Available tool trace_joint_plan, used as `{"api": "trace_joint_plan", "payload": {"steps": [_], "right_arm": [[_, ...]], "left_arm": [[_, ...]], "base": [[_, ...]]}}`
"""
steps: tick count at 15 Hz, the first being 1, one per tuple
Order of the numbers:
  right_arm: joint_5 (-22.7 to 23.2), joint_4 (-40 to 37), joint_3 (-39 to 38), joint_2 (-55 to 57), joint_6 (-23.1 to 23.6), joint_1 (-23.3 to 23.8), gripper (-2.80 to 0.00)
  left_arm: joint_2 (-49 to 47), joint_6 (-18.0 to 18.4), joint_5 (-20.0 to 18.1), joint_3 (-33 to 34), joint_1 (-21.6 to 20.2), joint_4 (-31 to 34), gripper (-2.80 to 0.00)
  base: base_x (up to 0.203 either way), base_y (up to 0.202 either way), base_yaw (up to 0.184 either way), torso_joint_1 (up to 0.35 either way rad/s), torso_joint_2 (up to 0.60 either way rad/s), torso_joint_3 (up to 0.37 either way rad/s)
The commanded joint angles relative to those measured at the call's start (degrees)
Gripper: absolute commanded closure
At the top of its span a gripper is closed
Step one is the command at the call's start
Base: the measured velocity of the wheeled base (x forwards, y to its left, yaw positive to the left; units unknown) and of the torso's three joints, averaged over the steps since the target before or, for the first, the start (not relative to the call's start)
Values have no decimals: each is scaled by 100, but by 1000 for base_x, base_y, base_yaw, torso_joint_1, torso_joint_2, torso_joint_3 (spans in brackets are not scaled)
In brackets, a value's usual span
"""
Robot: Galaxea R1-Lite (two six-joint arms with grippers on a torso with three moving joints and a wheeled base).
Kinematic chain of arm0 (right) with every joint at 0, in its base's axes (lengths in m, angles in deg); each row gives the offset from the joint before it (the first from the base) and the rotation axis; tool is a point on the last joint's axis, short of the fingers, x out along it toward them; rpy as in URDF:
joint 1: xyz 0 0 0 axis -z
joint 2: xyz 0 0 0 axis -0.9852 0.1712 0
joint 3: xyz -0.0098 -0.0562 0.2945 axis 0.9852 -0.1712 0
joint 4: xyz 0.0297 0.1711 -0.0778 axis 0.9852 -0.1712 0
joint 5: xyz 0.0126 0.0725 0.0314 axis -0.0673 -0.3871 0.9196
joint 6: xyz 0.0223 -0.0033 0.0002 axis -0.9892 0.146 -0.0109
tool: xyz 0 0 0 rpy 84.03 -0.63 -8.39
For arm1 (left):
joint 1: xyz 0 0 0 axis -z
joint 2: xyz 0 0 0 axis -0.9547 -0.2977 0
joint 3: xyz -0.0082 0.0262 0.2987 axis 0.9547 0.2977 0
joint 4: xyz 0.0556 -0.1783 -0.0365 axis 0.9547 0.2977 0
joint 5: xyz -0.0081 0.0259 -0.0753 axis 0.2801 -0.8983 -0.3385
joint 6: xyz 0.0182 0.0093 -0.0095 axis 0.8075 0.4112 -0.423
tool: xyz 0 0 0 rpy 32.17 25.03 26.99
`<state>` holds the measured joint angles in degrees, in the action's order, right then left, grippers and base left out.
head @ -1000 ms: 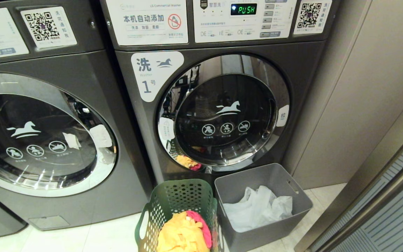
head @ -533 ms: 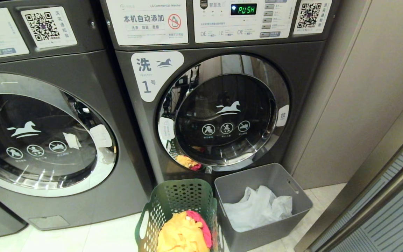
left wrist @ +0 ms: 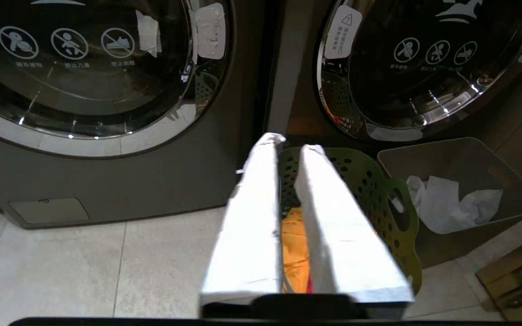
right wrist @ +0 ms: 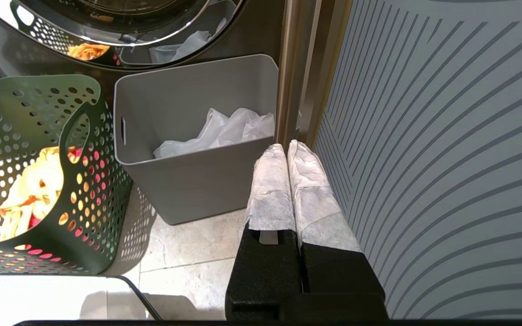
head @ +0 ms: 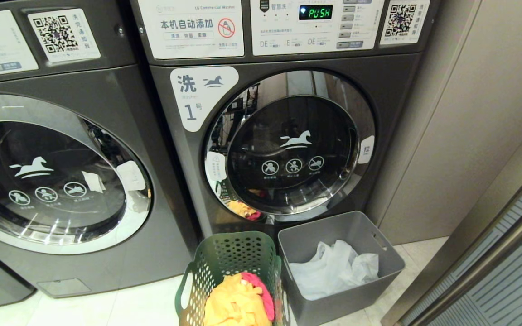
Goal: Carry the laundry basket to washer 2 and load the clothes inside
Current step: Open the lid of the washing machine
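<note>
The laundry basket stands on the floor tiles at the foot of the machine labelled "1", its flared rim touching or all but touching the grey bin on the robot's right. The clothes lie heaped inside it, yellow uppermost with pink-red at the side.

The left claw hangs above and short of the basket, pointing across its mouth toward the machines; its white-wrapped fingers stand a narrow slit apart, grasping nothing. The basket's oval handle cut-out lies off to one side of that line, so the coming reach turns on swinging toward a handle or the rim. The basket's long axis seems to run toward the machines, though the head view cuts off its near end.

The right claw is clenched, empty, parked low by the striped panel, beyond the bin from the basket; the left is the nearer arm.

The door beside machine "1" is probably washer 2, though its label is out of frame.

Against the earlier head views, the scene is unmoved apart from a very slight shift of the whole picture.
</note>
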<state>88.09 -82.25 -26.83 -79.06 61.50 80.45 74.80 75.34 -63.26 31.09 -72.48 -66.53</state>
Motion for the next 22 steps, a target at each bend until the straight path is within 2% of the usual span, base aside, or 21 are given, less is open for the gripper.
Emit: {"api": "trace_joint_plan", "payload": {"steps": [1, 3, 4, 6, 7, 9, 11, 12, 14, 15, 18, 22], "right_arm": [[-2, -8, 1, 9, 2, 5, 0], [5, -8, 5, 2, 11, -4, 0], [4, -8, -3, 7, 7, -3, 0], [-3, -8, -3, 9, 6, 5, 0], [-3, -8, -3, 2, 2, 5, 0], [-3, -8, -1, 2, 2, 5, 0], [5, -8, 1, 7, 2, 0, 0], [-3, -8, -3, 10, 2, 4, 0], [-1, -8, -3, 2, 2, 5, 0], [-3, -8, -3, 5, 2, 5, 0], [5, -8, -3, 2, 2, 5, 0], [1, -8, 5, 6, 2, -3, 0]], "left_arm": [[-2044, -432, 1, -696, 1, -111, -280], [-3491, -778, -12, -1027, -10, -494, -280], [-4256, -899, -63, -1121, -61, -883, -280], [-5712, -1031, -476, -1231, -399, -1948, -280], [-6413, -1009, -857, -1269, -700, -2579, -280], [-7612, -700, -1846, -1308, -1454, -3870, -280], [-8556, -336, -3066, -1349, -2073, -5199, -280], [-8921, -196, -3552, -1372, -2282, -5788, -280], [-9350, 197, -4503, -1385, -2746, -6529, -280], [-9532, 401, -4795, -1390, -2852, -6671, -280], [-10265, 1080, -5096, -1539, -2830, -7306, -280], [-10881, 1854, -5109, -1896, -2432, -7851, -280]], "base": [[0, 0, 0, 0, 0, 0], [0, 0, 0, 0, 0, 0], [0, 0, 0, 0, 0, 0], [0, 0, 0, 0, 0, 0], [0, 0, 0, 0, 0, 0], [0, 0, 0, 0, 0, 0], [0, 0, 0, 0, 0, 0], [0, 0, 0, 0, 0, 0], [0, 0, 0, 0, 0, 0], [0, 0, 0, 0, 0, 0], [0, 0, 0, 0, 0, 0], [0, 0, 0, 0, 0, 0]]}}
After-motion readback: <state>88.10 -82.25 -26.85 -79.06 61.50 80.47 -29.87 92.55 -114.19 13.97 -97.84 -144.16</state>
